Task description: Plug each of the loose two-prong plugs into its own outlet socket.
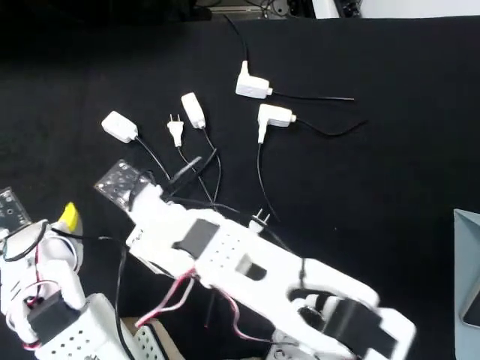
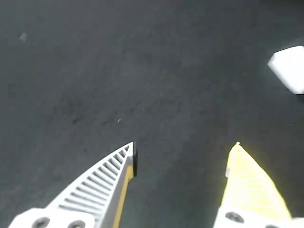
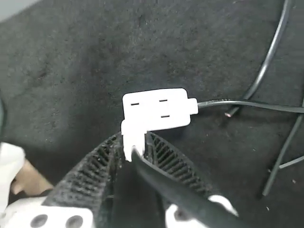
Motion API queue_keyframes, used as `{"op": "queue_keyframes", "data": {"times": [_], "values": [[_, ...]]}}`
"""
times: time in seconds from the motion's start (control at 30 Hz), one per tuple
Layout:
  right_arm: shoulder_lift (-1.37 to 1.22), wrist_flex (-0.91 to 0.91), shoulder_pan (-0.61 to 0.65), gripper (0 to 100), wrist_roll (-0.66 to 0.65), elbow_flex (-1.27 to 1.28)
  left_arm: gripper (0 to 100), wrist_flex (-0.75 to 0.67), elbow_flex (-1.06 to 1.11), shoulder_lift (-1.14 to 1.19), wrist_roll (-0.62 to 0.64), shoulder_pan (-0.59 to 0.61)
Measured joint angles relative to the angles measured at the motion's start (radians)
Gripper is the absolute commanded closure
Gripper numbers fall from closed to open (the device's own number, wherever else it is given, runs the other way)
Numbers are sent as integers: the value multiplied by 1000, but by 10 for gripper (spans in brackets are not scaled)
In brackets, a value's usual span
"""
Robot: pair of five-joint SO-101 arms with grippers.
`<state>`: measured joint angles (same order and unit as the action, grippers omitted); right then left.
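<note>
Matte black cloth [image 1: 390,150]; R gripper [image 3: 135,145] pinches white plug [image 3: 132,132] by boxy socket [image 3: 156,109]; L gripper [image 2: 185,147] spread.

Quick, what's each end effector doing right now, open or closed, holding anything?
Left end effector: open, holding nothing.
Right end effector: closed on a white plug right against a socket.

White two-prong plugs [image 1: 175,130], some seated in corded outlet sockets [image 1: 255,88], others loose.
</note>
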<state>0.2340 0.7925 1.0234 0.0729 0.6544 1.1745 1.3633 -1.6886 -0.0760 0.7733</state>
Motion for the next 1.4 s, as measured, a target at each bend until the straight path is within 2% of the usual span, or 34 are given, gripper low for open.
{"op": "queue_keyframes", "data": {"times": [0.13, 0.37, 1.23, 1.4], "values": [[-100, -3, 0, 987, 0, -78, 694, -6, 49, 0, 0, 46], [-203, -5, 0, 987, 0, -166, 694, -6, 92, 0, 0, 54], [-342, -11, 0, 987, 5, -245, 694, -6, 98, 0, 0, 54], [-344, 52, 0, 987, 5, -269, 694, -6, 98, 0, 0, 54]]}}
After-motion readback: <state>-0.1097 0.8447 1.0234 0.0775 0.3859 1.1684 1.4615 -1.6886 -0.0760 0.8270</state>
